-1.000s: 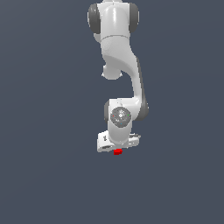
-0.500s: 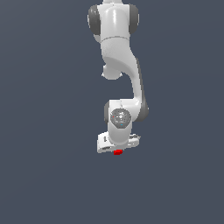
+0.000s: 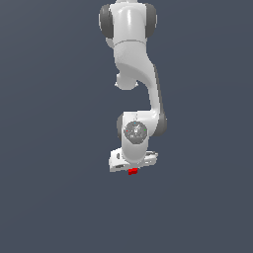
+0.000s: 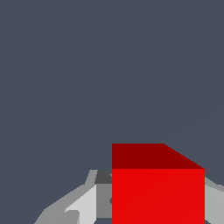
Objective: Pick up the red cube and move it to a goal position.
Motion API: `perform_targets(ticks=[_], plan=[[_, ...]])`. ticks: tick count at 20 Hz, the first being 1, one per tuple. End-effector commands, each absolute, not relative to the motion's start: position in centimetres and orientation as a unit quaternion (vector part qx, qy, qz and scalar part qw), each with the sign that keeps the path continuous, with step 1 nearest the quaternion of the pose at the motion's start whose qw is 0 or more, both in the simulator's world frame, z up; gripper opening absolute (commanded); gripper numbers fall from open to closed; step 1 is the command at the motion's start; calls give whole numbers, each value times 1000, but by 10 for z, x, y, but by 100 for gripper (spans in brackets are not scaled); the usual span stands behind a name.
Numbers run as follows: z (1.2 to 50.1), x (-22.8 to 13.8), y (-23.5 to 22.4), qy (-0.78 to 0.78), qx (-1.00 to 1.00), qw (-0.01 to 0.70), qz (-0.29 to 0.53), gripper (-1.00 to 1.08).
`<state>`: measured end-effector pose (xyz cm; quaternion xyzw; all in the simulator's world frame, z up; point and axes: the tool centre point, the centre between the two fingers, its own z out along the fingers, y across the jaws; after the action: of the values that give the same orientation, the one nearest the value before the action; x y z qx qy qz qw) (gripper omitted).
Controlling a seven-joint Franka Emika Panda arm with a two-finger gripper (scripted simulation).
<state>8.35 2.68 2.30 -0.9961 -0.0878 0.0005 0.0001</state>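
Observation:
In the exterior view the white arm reaches down with its hand low in the middle of the picture. The tiny red cube (image 3: pixel 132 171) peeks out just under the hand, between the tips of my gripper (image 3: pixel 132 169). Seen from the wrist, the red cube (image 4: pixel 157 192) looms large and close. A grey finger (image 4: pixel 89 203) presses on one side of it and the other finger shows at its far side, so my gripper (image 4: pixel 158 209) is shut on the cube. No goal marker shows in either view.
A plain dark grey-blue surface (image 3: pixel 54 197) fills all of the surroundings. Only the arm's own links (image 3: pixel 133 59) rise above the hand. No other objects or edges show.

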Motion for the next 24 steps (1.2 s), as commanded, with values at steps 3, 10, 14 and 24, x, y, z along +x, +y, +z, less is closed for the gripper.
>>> perform_targets(ticks=[3,10,14,24], plan=[[30,78,22,-88,-996,0,0,-100],[52,58,6,-88,-996,0,0,-100],[72,40,-8,-88,-996,0,0,-100],[134,-15,-52,-88,-996,0,0,-100]])
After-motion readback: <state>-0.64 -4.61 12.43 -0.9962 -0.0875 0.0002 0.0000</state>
